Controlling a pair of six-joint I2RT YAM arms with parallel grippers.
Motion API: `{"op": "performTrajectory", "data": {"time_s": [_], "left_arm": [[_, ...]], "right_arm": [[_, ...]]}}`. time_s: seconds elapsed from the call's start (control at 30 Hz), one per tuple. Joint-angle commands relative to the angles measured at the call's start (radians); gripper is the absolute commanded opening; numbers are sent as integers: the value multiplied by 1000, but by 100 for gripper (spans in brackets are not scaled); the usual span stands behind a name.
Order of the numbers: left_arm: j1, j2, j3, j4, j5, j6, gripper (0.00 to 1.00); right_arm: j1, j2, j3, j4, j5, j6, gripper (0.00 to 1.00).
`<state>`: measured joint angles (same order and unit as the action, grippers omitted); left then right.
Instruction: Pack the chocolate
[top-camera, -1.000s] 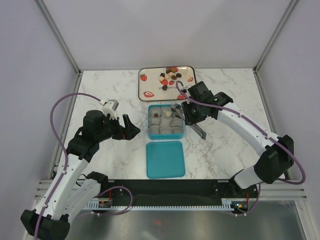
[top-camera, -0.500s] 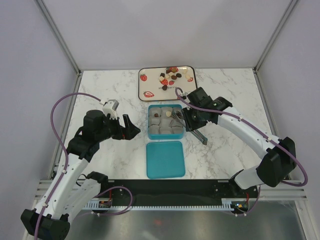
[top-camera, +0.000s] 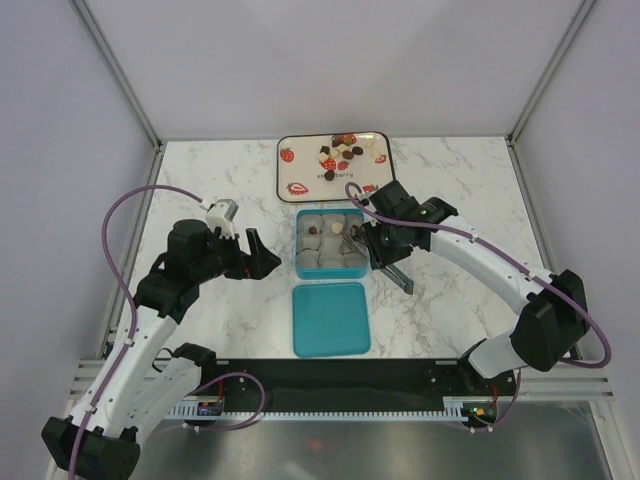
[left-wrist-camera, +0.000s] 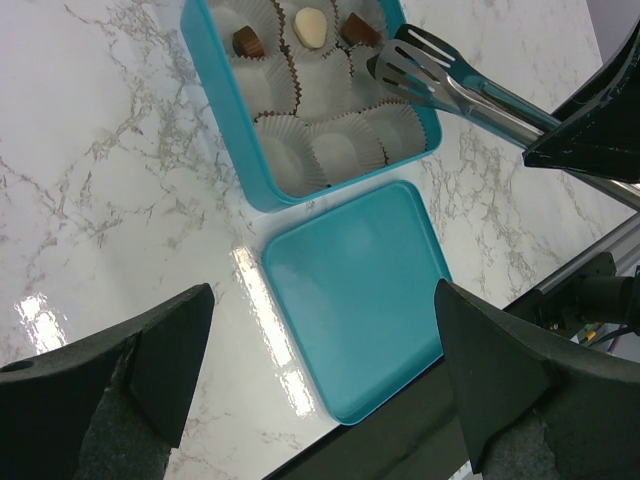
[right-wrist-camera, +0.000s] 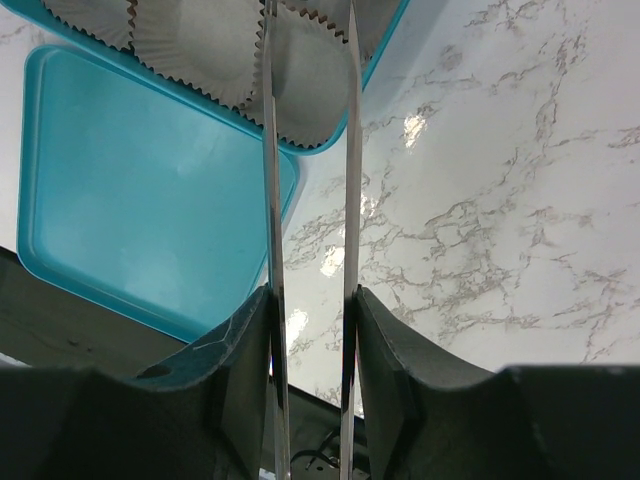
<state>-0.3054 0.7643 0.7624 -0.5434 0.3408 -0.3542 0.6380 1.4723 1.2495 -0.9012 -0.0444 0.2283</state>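
Over maybe 3 boxed chocolates (left-wrist-camera: 310, 27), tongs (left-wrist-camera: 432, 82).

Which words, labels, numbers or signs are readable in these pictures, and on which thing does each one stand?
"strawberry": printed on the white tray, seen in the top view. The print is very small, so this reading is likely but not certain.
No writing shows on the teal box, its lid or the tongs.
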Motion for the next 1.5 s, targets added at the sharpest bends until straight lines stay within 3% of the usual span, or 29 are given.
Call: {"op": "performTrajectory", "data": {"time_s": [0.0,1.13,1.47], "left_arm": [[-3,1,0,11,4,24,100],[-1,0,0,10,0,23,100],[-1,-3,-2,8,0,23,100]], "right_arm": [[9,8,1,7,18,-1,43],[26,39,60,-4,81,-6,50],[25,45,203,-5,-6,-12,48]]}}
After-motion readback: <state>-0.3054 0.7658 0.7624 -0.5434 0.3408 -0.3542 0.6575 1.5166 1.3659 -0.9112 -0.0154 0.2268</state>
